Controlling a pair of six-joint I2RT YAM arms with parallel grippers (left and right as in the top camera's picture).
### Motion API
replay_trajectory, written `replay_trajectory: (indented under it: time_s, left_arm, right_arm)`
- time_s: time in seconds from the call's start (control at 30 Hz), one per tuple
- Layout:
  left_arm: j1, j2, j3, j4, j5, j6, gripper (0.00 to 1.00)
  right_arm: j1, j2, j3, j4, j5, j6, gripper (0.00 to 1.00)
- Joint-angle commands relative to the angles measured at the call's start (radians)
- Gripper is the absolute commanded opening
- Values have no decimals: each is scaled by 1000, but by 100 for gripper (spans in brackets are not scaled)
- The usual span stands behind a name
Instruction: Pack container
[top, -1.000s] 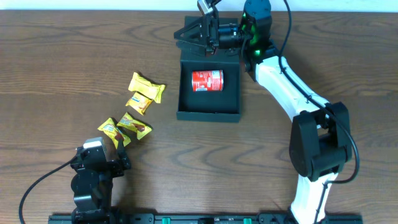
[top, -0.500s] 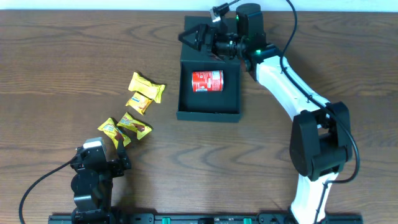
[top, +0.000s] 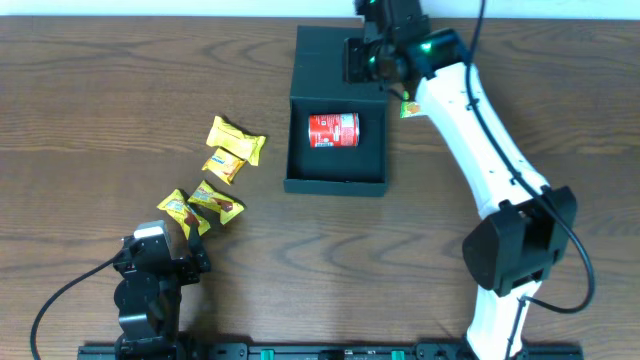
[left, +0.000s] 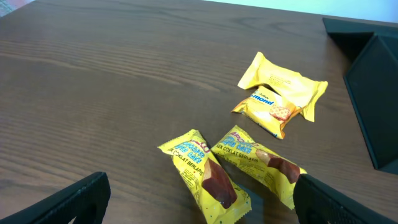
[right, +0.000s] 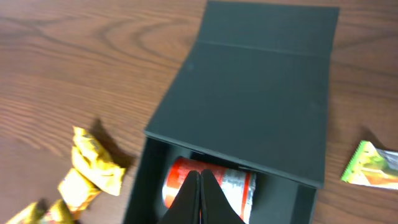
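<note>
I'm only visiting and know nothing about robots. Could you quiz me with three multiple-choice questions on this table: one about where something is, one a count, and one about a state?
1. Where is the red can?
A) on the bare table
B) inside the container
C) in a claw

2. How many yellow packets lie left of the container?
A) two
B) six
C) four

3. How is the left claw?
A) open and empty
B) shut on a packet
C) shut on the can

Answers:
1 B, the can lies on the container's floor.
2 C, four wrappers show from overhead.
3 A, its fingers stand wide apart, gripping nothing.
</note>
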Motion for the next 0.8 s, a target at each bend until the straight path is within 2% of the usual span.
replay_trajectory:
  time_s: [0.0,0.2,0.77]
  left_arm:
    - [6,-5,-16,-6,-10,3,95]
    - [6,-5,-16,-6,-10,3,95]
    - [6,-5,-16,-6,-10,3,95]
  right_arm:
    - [30,21,-60,19,98,-18,2]
    - [45,53,-149,111,112,24,2]
    - [97,207,-151,153,112,32,2]
